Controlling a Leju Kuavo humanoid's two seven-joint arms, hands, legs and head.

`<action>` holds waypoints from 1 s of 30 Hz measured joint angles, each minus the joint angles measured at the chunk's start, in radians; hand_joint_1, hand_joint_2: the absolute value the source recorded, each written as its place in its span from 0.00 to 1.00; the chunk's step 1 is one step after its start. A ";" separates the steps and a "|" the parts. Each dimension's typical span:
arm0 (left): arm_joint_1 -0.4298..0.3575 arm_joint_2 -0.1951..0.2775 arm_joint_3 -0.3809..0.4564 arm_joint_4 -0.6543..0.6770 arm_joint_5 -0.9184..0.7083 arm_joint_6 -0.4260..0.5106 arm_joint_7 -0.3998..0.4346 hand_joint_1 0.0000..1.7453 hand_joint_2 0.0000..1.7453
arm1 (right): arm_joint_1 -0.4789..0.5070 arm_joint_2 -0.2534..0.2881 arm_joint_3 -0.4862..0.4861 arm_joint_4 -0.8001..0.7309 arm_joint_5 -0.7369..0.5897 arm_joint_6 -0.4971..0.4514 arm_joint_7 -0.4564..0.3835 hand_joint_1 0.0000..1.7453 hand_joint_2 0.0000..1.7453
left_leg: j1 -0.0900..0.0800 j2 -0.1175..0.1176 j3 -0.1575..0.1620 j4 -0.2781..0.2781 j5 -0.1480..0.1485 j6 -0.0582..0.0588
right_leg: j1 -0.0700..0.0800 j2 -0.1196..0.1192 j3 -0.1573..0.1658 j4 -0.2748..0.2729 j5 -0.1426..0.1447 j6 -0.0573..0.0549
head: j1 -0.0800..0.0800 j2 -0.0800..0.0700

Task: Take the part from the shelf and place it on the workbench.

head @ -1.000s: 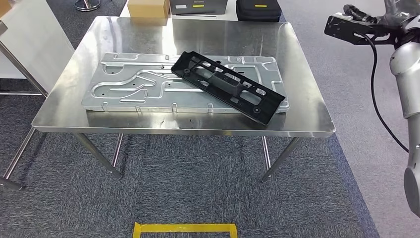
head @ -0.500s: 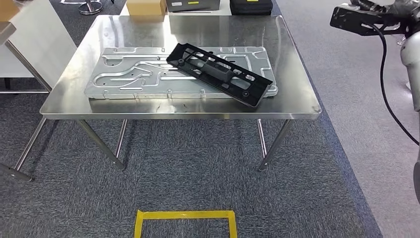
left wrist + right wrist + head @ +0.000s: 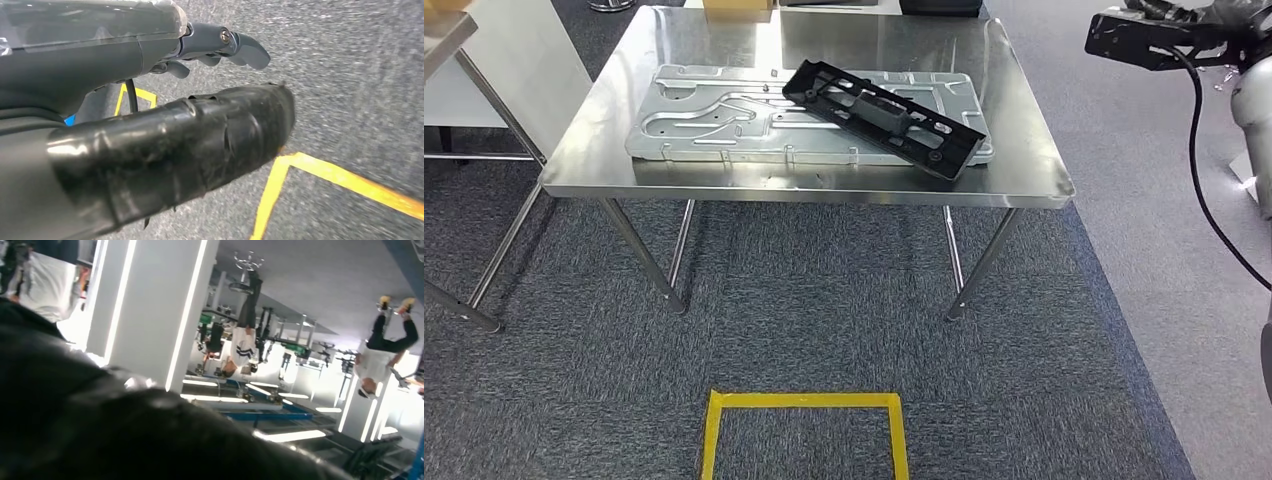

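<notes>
The steel workbench (image 3: 604, 150) is carrying a silver stamped plate (image 3: 724, 120), and the black part (image 3: 884, 115) is lying across that plate's right half. The left hand (image 3: 165, 145) is hanging empty over the floor, fingers (image 3: 240, 47) loosely extended. The right hand's state cannot be told.

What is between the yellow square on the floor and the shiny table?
Only bare grey carpet lies between the yellow tape square and the steel table, as the head view shows.
</notes>
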 joint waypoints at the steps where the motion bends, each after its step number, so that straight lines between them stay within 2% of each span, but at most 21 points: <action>1: 0.000 0.000 0.000 0.000 0.000 0.000 -0.001 0.00 0.00 | 0.000 0.000 0.000 0.001 0.000 0.000 0.000 0.00 0.00 | -0.001 0.000 -0.017 0.001 0.013 0.000 | 0.000 0.000 0.009 0.027 0.009 -0.001 | 0.000 0.000; 2: 0.000 0.000 0.000 0.000 0.000 -0.001 -0.002 0.00 0.00 | 0.000 0.000 0.001 0.002 0.000 0.000 0.001 0.00 0.00 | -0.002 0.000 -0.034 0.002 0.025 -0.001 | 0.001 0.000 0.035 0.021 0.035 -0.003 | 0.000 0.000; 3: 0.000 0.000 0.000 0.000 0.000 -0.002 -0.003 0.00 0.00 | 0.000 0.000 0.001 0.003 0.000 0.000 0.001 0.00 0.00 | -0.002 0.000 -0.048 0.002 0.037 -0.003 | 0.004 0.000 0.080 -0.022 0.062 -0.008 | 0.000 0.000; 4: 0.000 -0.001 0.000 0.000 0.000 -0.003 -0.004 0.00 0.00 | -0.002 0.000 0.001 0.002 0.000 -0.001 0.001 0.00 0.00 | -0.003 0.000 -0.059 0.003 0.048 -0.005 | 0.008 0.000 0.138 -0.091 0.072 -0.016 | 0.000 0.000; 6: -0.001 -0.003 0.000 0.000 0.000 -0.004 -0.005 0.00 0.00 | -0.011 0.001 0.002 -0.002 0.000 -0.002 0.001 0.00 0.00 | -0.004 0.000 -0.071 0.002 0.068 -0.012 | 0.016 -0.002 0.242 -0.238 0.051 -0.028 | -0.001 0.000; 8: -0.001 -0.004 0.000 0.000 0.000 -0.005 -0.006 0.00 0.00 | -0.020 0.002 0.003 -0.004 0.000 -0.003 0.001 0.00 0.00 | -0.002 -0.001 -0.073 -0.007 0.090 -0.023 | 0.023 -0.003 0.273 -0.300 0.038 -0.036 | -0.001 0.000; 10: 0.000 -0.004 0.000 0.000 0.000 -0.005 -0.006 0.00 0.00 | -0.024 0.003 0.004 -0.002 0.000 -0.003 0.001 0.00 0.00 | -0.001 -0.003 -0.081 -0.004 0.088 -0.034 | 0.018 -0.007 0.262 -0.314 0.064 -0.047 | 0.000 0.000; 12: 0.001 -0.005 0.000 0.000 0.000 -0.006 -0.006 0.00 0.00 | -0.027 0.007 0.006 -0.002 -0.001 -0.003 0.001 0.00 0.00 | -0.001 -0.005 -0.106 0.060 0.009 -0.042 | 0.012 -0.011 0.240 -0.327 0.094 -0.059 | -0.001 0.000; 14: 0.001 -0.004 0.000 0.000 0.000 -0.006 -0.006 0.00 0.00 | -0.030 0.010 0.007 -0.002 -0.003 -0.003 0.002 0.00 0.00 | 0.001 -0.005 -0.135 0.186 -0.093 -0.049 | 0.013 -0.012 0.209 -0.325 0.121 -0.062 | -0.002 0.000; 15: 0.001 -0.003 0.000 0.000 0.000 -0.006 -0.007 0.00 0.00 | -0.030 0.011 0.008 -0.001 -0.004 -0.003 0.002 0.00 0.00 | 0.004 -0.005 -0.142 0.247 -0.113 -0.053 | 0.013 -0.011 0.192 -0.322 0.134 -0.061 | -0.002 0.000; 16: 0.001 -0.003 0.000 0.000 0.000 -0.006 -0.008 0.00 0.00 | -0.030 0.011 0.008 -0.001 -0.006 -0.003 0.002 0.00 0.00 | 0.008 -0.005 -0.141 0.289 -0.107 -0.058 | 0.012 -0.011 0.173 -0.319 0.147 -0.058 | -0.002 0.000; 17: 0.001 -0.003 0.000 0.000 0.000 -0.006 -0.008 0.00 0.00 | -0.030 0.011 0.008 0.000 -0.007 -0.003 0.002 0.00 0.00 | 0.012 -0.005 -0.125 0.301 -0.080 -0.062 | 0.010 -0.011 0.153 -0.314 0.159 -0.054 | -0.002 0.000; 18: 0.000 -0.002 0.000 0.000 0.000 -0.006 -0.009 0.00 0.00 | -0.030 0.011 0.008 0.000 -0.008 -0.004 0.002 0.00 0.00 | 0.016 -0.005 -0.093 0.280 -0.050 -0.065 | 0.008 -0.010 0.132 -0.307 0.171 -0.049 | -0.002 0.000; 19: -0.001 -0.002 0.000 0.000 0.000 -0.006 -0.010 0.00 0.00 | -0.031 0.011 0.008 -0.001 -0.010 -0.004 0.002 0.00 0.00 | 0.020 -0.005 -0.043 0.227 -0.038 -0.068 | 0.006 -0.009 0.113 -0.298 0.180 -0.043 | -0.002 0.000; 21: -0.004 -0.002 0.000 0.000 0.000 -0.006 -0.012 0.00 0.00 | -0.031 0.008 0.008 -0.001 -0.014 -0.007 0.002 0.00 0.00 | 0.020 -0.008 0.064 0.082 -0.070 -0.066 | 0.005 -0.008 0.081 -0.276 0.195 -0.030 | -0.001 0.000; 22: -0.004 -0.002 0.000 0.000 0.000 -0.006 -0.012 0.00 0.00 | -0.031 0.006 0.008 -0.001 -0.016 -0.008 0.002 0.00 0.00 | 0.017 -0.010 0.094 0.032 -0.092 -0.061 | 0.004 -0.009 0.072 -0.270 0.203 -0.023 | -0.001 0.000; 24: -0.003 -0.002 0.000 0.000 0.000 -0.006 -0.012 0.00 0.00 | -0.026 0.004 0.008 0.001 -0.019 -0.009 0.002 0.00 0.00 | 0.011 -0.011 0.096 0.002 -0.096 -0.042 | 0.001 -0.011 0.061 -0.270 0.221 -0.011 | 0.000 0.000; 25: -0.002 -0.002 0.000 0.000 0.000 -0.006 -0.012 0.00 0.00 | -0.021 0.003 0.008 0.002 -0.020 -0.009 0.002 0.00 0.00 | 0.011 -0.009 0.086 0.001 -0.085 -0.032 | -0.001 -0.010 0.054 -0.267 0.214 -0.006 | 0.000 0.000; 26: -0.001 -0.002 0.000 0.000 0.000 -0.006 -0.012 0.00 0.00 | -0.018 0.001 0.008 0.004 -0.020 -0.009 0.003 0.00 0.00 | 0.011 -0.007 0.075 0.000 -0.072 -0.021 | -0.004 -0.009 0.044 -0.251 0.189 -0.001 | 0.001 0.000; 29: 0.000 -0.002 0.000 0.000 0.000 -0.006 -0.012 0.00 0.00 | -0.014 -0.003 0.008 0.009 -0.020 -0.009 0.003 0.00 0.00 | 0.009 -0.001 0.029 -0.001 -0.032 -0.002 | -0.006 -0.004 -0.002 -0.092 0.044 0.007 | 0.002 0.000; 30: 0.000 -0.002 0.000 0.000 0.000 -0.006 -0.012 0.00 0.00 | -0.011 -0.004 0.008 0.010 -0.020 -0.009 0.003 0.00 0.00 | 0.007 0.000 0.012 -0.001 -0.019 -0.001 | -0.006 -0.003 -0.011 -0.029 0.016 0.008 | 0.002 0.000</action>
